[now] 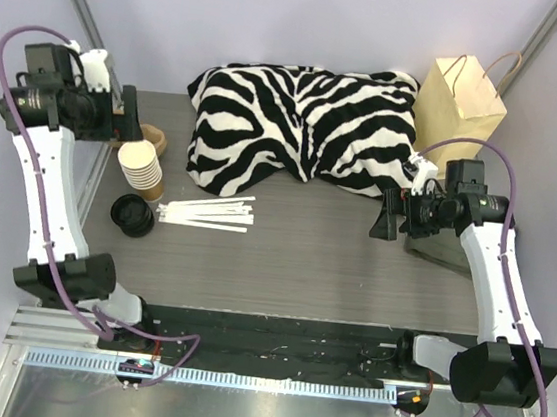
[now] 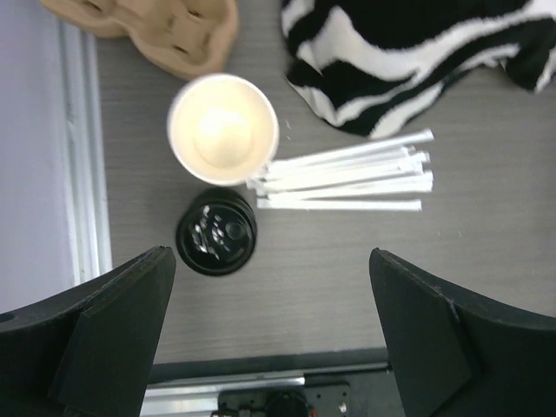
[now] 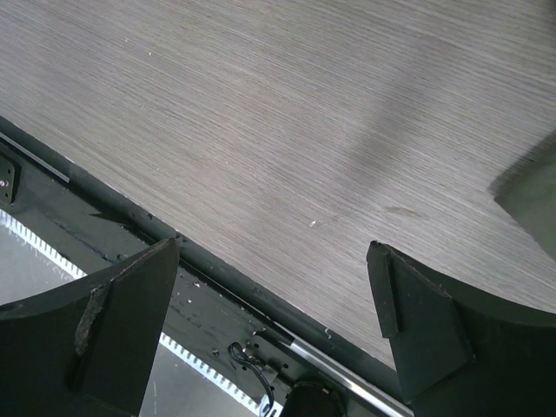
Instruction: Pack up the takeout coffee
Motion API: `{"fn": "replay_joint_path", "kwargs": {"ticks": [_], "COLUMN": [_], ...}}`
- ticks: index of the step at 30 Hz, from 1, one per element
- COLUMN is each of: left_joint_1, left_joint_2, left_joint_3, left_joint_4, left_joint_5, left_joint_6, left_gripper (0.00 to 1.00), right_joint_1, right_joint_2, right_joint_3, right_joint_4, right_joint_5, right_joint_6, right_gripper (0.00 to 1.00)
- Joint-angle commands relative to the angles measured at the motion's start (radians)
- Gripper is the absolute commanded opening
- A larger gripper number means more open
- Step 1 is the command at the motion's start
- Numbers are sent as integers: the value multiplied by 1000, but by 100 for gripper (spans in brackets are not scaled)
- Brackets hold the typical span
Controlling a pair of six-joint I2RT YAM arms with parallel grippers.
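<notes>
Top external view shows both arms raised off the table (image 1: 312,268), the left gripper (image 2: 269,300) hanging over the left end and the right gripper (image 3: 274,291) over bare wood at the right; each has its jaws spread wide and holds nothing. No takeout coffee, meaning a cup with its lid on, can be made out in any view. Only its parts are there: a stack of paper cups (image 1: 141,167) standing upright at the left, with black lids (image 1: 132,216) just beside it towards the arm bases. Paper-wrapped straws (image 1: 208,211) lie fanned with their ends touching or nearly touching the cup stack, a cardboard cup carrier (image 1: 153,140) sits behind the stack, and a zebra-print cushion (image 1: 302,131) fills the back middle. The kraft paper bag (image 1: 460,100) stands open at the far right corner, well apart from the cups. The work looks barely begun, so most of the risk lies ahead. The nested cups may lift together if the left jaws close low on the stack, or the stack may topple onto the straws if it is struck off-centre. The lids, dark and glossy, could cling to one another. The bag looks light and may tip or slide when something is lowered against its rim
</notes>
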Motion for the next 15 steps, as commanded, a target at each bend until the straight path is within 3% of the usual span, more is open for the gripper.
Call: {"fn": "replay_joint_path", "kwargs": {"ticks": [1,9,13,14,15], "left_joint_1": [84,112,112,112,113], "left_joint_2": [122,248,271,281,291], "left_joint_3": [144,204,166,161,160], "left_joint_4": [-179,-169,-143,-143,-143], "left_joint_5": [37,-12,-42,-47,-56], "left_joint_6": [10,60,60,62,64], "left_gripper": [100,96,79,68,63], "right_joint_1": [47,58,60,58,60], "right_joint_2": [-2,21,23,21,21], "right_joint_3": [-21,-11,-14,-15,-18], "right_joint_4": [71,82,85,84,85], "right_joint_5": [37,43,39,37,39], "right_joint_6": [55,65,66,66,66], "right_gripper": [100,100,100,100,100]}}
